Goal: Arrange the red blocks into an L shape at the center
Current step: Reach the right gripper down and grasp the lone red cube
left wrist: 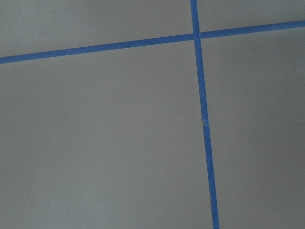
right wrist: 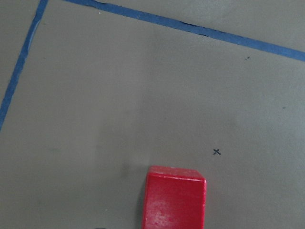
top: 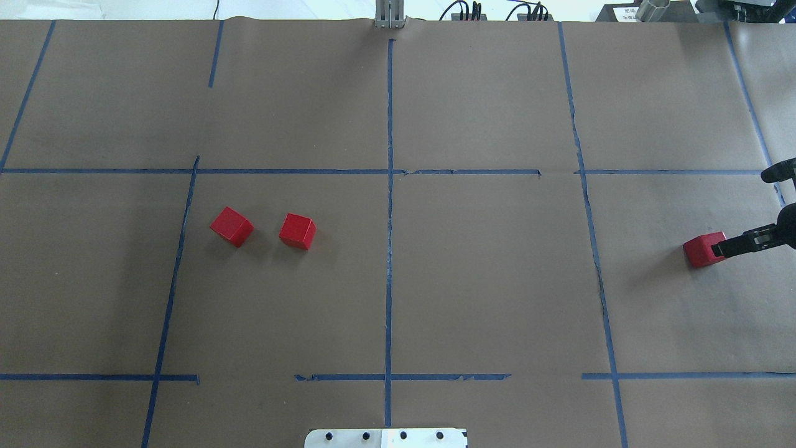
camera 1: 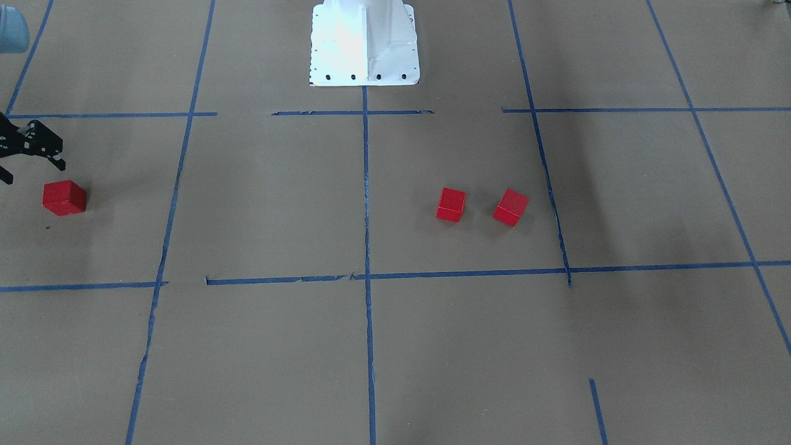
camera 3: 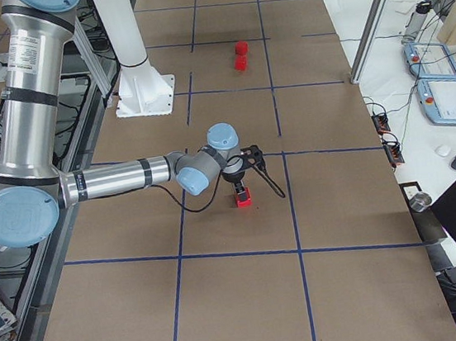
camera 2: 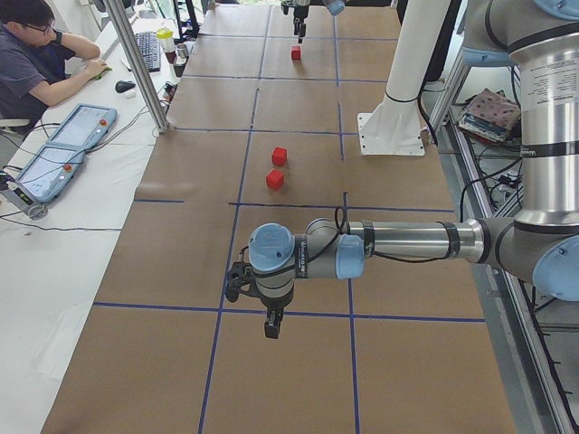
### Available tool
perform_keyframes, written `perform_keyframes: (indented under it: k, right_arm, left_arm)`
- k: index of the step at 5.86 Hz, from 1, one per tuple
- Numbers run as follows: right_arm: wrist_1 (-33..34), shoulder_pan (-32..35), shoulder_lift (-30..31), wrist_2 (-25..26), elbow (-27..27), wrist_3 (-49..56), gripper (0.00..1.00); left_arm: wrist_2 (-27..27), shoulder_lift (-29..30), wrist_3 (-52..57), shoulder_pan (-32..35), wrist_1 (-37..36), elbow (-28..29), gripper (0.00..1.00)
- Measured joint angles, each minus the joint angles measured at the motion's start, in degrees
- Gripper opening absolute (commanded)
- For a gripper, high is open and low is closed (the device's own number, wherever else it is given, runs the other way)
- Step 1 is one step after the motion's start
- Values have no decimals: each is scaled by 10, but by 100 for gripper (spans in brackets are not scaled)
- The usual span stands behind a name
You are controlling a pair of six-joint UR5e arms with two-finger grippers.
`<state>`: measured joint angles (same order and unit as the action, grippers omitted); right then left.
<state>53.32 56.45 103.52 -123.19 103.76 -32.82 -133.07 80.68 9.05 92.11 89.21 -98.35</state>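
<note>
Two red blocks (top: pixel 231 226) (top: pixel 298 231) lie close together, apart, in the left half of the center cell (top: pixel 435 280), left of the vertical blue tape line; the front-facing view shows them at its right (camera 1: pixel 451 204) (camera 1: pixel 510 207). The third red block (top: pixel 704 249) lies far right, outside the center, also in the front-facing view (camera 1: pixel 63 198) and the right wrist view (right wrist: pixel 175 195). My right gripper (top: pixel 740 211) is open beside this block, one finger (top: pixel 737 244) overlapping its edge. My left gripper (camera 2: pixel 270 318) shows only in the exterior left view, over bare paper; I cannot tell its state.
The white robot base (camera 1: pixel 364 43) stands at the table's robot side. Blue tape lines (top: pixel 389 186) split the brown paper into grid cells. An operator (camera 2: pixel 36 54) sits at a side desk with control pendants (camera 2: pixel 63 149).
</note>
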Motion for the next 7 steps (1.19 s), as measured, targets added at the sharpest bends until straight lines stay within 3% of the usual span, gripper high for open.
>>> perform_keyframes:
  k: [4,6,7]
  right_arm:
    - [-13,-26,-34,7,-63,-34,97]
    - [-9,-33,-58,8,-93,-34,32]
    - [-6,-33,-63,8,-98,-35,22]
  left_arm:
    - [0,0,0,0,1,0,100]
    - [0,0,0,0,1,0,100]
    - [0,0,0,0,1,0,100]
